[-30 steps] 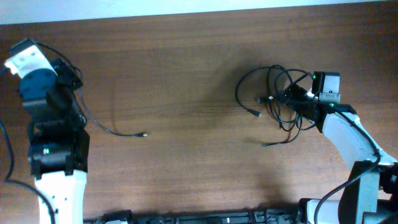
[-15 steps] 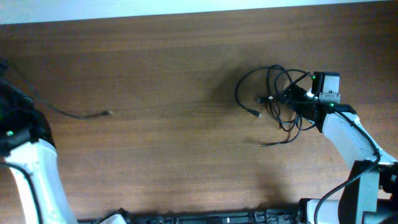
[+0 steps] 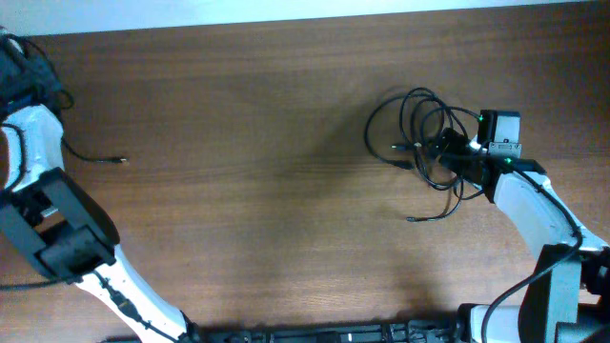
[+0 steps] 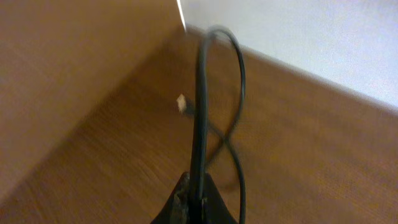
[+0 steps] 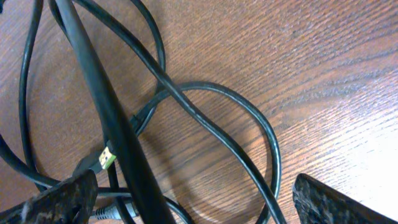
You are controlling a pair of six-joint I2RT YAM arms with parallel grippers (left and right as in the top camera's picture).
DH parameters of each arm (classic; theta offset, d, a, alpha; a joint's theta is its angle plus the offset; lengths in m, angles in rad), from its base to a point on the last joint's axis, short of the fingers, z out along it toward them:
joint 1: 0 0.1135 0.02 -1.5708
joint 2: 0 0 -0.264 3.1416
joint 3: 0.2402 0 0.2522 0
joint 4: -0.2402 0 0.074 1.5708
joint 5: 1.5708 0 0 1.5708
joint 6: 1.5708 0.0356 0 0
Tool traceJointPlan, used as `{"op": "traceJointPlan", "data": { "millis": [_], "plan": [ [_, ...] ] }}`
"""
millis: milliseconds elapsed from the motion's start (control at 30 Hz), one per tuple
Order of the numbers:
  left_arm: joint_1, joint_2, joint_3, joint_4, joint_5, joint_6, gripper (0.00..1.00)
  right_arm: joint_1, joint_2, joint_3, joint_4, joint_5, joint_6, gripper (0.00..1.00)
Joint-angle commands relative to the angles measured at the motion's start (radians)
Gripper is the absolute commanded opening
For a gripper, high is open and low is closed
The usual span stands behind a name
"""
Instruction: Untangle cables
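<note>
Two lots of cables lie on the table (image 3: 248,210): a tangle (image 3: 419,129) of loops at the far right, and a single cable (image 3: 91,155) drawn out along the left edge, well apart from it. I judge them light, limp and a little springy. They should slide easily on the wood and curl back, so a tug on one loop would likely drag the whole bunch. I think the best hold is on a bare run just behind a plug, or on an outer loop that crosses nothing else, not in the knotted middle.

My left gripper (image 4: 194,202) is pinched on the single cable, which rises from the fingers, arches over and drops again. Its pale plug (image 4: 181,103) shows beside the strand. That arm reaches into the far left corner.

My right gripper (image 5: 196,199) sits low over the tangle, fingers spread wide. Several strands lie between them, none of them pinched as far as I can see. That arm stretches up from the near right.
</note>
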Motion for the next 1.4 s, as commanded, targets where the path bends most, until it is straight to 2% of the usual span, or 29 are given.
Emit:
{"op": "traceJointPlan", "data": {
  "millis": [0,100,133,167,200,233,267,300,400,467,600,700,767,800,833,867,900,967,1000,1033,1067,1133,1233,1300,1333,1367],
  "plan": [
    [-0.031,0.011,0.008,-0.119,0.014,-0.012,0.00,-0.003,0.002,-0.010,0.000,0.008,-0.006,0.99],
    [-0.035,0.013,0.004,-0.290,0.014,-0.209,0.00,-0.003,0.002,-0.010,0.000,0.008,-0.006,0.99],
    [-0.032,0.013,0.004,-0.346,0.014,-0.313,0.00,-0.003,0.002,-0.010,0.000,0.008,-0.006,0.99],
    [-0.026,0.012,0.004,-0.409,0.014,-0.449,0.06,-0.003,0.002,-0.010,0.000,0.008,-0.006,0.99],
    [-0.016,0.012,0.004,-0.466,0.020,-0.574,0.22,-0.003,0.002,-0.010,0.000,0.008,-0.006,0.99],
    [-0.003,0.012,0.004,-0.515,0.052,-0.669,0.26,-0.003,0.002,-0.010,0.000,0.008,-0.006,0.99],
    [0.013,0.012,0.004,-0.531,0.129,-0.694,0.96,-0.003,0.002,-0.010,0.000,0.008,-0.006,0.99],
    [0.026,0.012,0.004,-0.536,0.183,-0.694,0.99,-0.003,0.002,-0.010,0.000,0.008,-0.006,0.99],
    [0.071,-0.006,0.005,-0.591,0.361,-0.694,0.99,-0.003,0.002,-0.010,0.000,0.008,-0.006,0.99],
    [0.091,-0.039,0.005,-0.645,0.403,-0.706,0.99,-0.003,0.002,-0.010,0.000,0.008,-0.006,0.99],
    [0.090,-0.064,0.003,-0.829,0.386,-0.711,0.99,-0.003,0.002,-0.010,0.000,0.008,-0.006,0.99],
    [0.085,-0.064,-0.003,-0.931,0.229,-0.711,1.00,-0.003,0.002,-0.010,0.000,0.008,-0.006,0.99],
    [0.082,-0.064,-0.031,-0.937,0.183,-0.708,0.99,-0.003,0.002,-0.010,0.000,0.008,-0.006,0.99],
    [0.078,-0.064,-0.070,-0.912,0.165,-0.708,0.99,-0.003,0.002,-0.010,0.000,0.008,-0.006,0.99],
    [0.077,-0.064,-0.100,-0.882,0.169,-0.708,0.92,-0.003,0.002,-0.010,0.000,0.008,-0.006,0.99],
    [0.077,-0.064,-0.125,-0.859,0.173,-0.708,0.74,-0.003,0.002,-0.010,0.000,0.008,-0.006,0.99],
    [0.077,-0.064,-0.149,-0.835,0.179,-0.708,0.52,-0.003,0.002,-0.010,0.000,0.008,-0.006,0.99],
    [0.076,-0.064,-0.195,-0.787,0.201,-0.708,0.43,-0.003,0.002,-0.010,0.000,0.009,-0.006,0.99],
    [0.075,-0.064,-0.207,-0.763,0.200,-0.708,0.15,-0.003,0.002,-0.010,0.000,0.008,-0.006,0.99],
    [0.076,-0.064,-0.207,-0.744,0.199,-0.708,0.05,-0.003,0.002,-0.010,0.000,0.008,-0.006,0.99],
    [0.076,-0.065,-0.205,-0.681,0.200,-0.695,0.00,-0.003,0.002,-0.010,0.000,0.008,-0.006,0.99],
    [0.081,-0.065,-0.192,-0.493,0.200,-0.517,0.00,-0.003,0.002,-0.010,0.000,0.008,-0.006,0.99],
    [0.074,-0.064,-0.186,-0.226,0.087,-0.364,0.00,-0.003,0.002,-0.010,0.000,0.008,-0.006,0.99],
    [0.065,-0.064,-0.186,-0.060,0.084,-0.253,0.00,-0.003,0.002,-0.010,0.000,0.008,-0.006,0.99],
    [0.065,-0.064,-0.186,-0.011,0.083,-0.222,0.02,-0.003,0.002,-0.010,0.000,0.008,-0.006,0.99],
    [0.065,-0.064,-0.186,0.011,0.080,-0.215,0.14,-0.003,0.002,-0.010,0.000,0.008,-0.006,0.99]
  ]
}}
